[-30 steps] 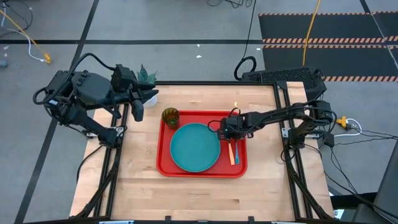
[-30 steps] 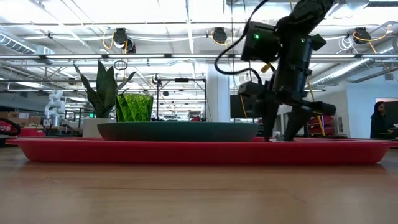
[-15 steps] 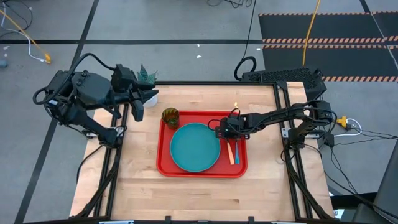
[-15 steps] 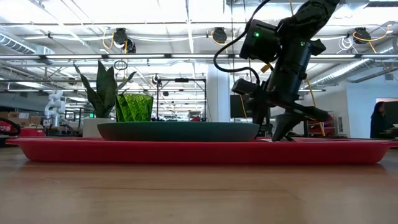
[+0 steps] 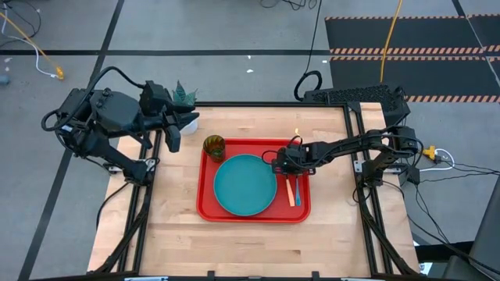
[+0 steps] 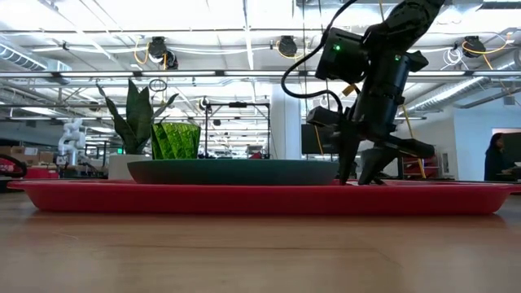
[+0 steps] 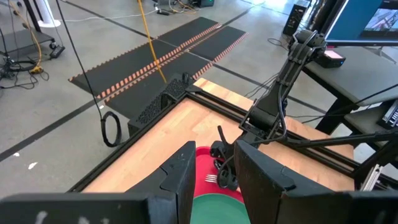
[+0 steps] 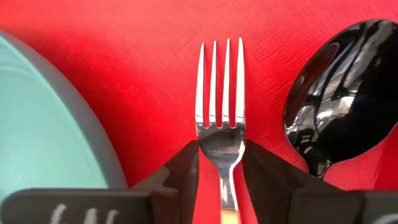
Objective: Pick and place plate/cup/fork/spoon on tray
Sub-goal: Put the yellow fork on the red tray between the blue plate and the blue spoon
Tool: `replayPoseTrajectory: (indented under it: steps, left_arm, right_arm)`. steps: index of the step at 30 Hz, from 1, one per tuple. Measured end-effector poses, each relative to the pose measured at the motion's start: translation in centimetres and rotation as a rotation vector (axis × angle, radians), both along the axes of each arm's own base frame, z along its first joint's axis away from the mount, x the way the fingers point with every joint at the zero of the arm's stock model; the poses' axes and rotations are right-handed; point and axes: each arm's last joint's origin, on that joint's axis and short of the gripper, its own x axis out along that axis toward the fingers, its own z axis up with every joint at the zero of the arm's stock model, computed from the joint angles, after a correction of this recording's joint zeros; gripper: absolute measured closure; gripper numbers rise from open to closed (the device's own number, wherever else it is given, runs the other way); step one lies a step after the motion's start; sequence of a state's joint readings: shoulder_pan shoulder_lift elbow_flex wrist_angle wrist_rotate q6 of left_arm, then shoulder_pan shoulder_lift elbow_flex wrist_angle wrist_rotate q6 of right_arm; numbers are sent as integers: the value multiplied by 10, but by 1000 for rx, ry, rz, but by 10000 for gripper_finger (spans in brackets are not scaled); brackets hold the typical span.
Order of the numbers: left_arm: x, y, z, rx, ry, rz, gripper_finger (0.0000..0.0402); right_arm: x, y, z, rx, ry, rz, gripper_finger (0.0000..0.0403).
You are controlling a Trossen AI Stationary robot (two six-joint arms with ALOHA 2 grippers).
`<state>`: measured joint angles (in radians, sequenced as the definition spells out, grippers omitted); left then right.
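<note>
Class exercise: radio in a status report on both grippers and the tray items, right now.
Right gripper low over tray, fingers flanking fork. Spoon beside it; plate and cup on tray. Left gripper parked, empty. Nothing in the way.

The right arm stretches in from the table's right side, wrist bent down, its gripper (image 5: pixel 288 166) low and pointing downward with the two dark fingers (image 8: pixel 177 171) set slightly apart. The left arm sits folded at the table's far left corner, its gripper (image 5: pixel 173 139) parted a little.
</note>
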<state>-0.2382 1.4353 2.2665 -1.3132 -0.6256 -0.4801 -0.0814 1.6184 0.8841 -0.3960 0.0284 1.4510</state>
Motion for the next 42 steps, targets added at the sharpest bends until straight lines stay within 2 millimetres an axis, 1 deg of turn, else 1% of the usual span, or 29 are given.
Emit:
replayPoseTrajectory:
  steps: [9, 14, 16, 21, 26, 29, 34, 36, 38, 42]
  left_arm:
    - [0, -1, 0, -10, 2, -18, 288]
    - [0, -1, 0, -13, 2, -22, 288]
    - [0, -1, 0, -13, 2, -22, 288]
    - [0, -1, 0, -14, 2, -22, 288]
    - [0, -1, 0, -14, 1, -22, 288]
    - [0, -1, 0, -12, 2, -23, 288]
    - [0, -1, 0, -5, 5, -26, 288]
    - [0, -1, 0, -2, 7, -28, 288]
    - [0, -1, 0, -5, 6, -26, 288]
    - [0, -1, 0, -13, 6, -37, 288]
  right_arm:
    - [0, -1, 0, -21, 2, -3, 350]
    - [1, 2, 0, -23, -3, 6, 389]
    - [2, 4, 1, -23, -16, 11, 399]
    - [5, 9, 2, -14, -47, 23, 400]
    - [3, 12, 7, 3, -61, 42, 402]
    - [-3, 13, 14, 19, -47, 49, 402]
    - [-22, 14, 24, 29, 60, 53, 402]
    - [-27, 14, 26, 31, 97, 53, 402]
    - [-27, 14, 25, 36, 95, 58, 402]
    - [-20, 14, 26, 42, 32, 63, 403]
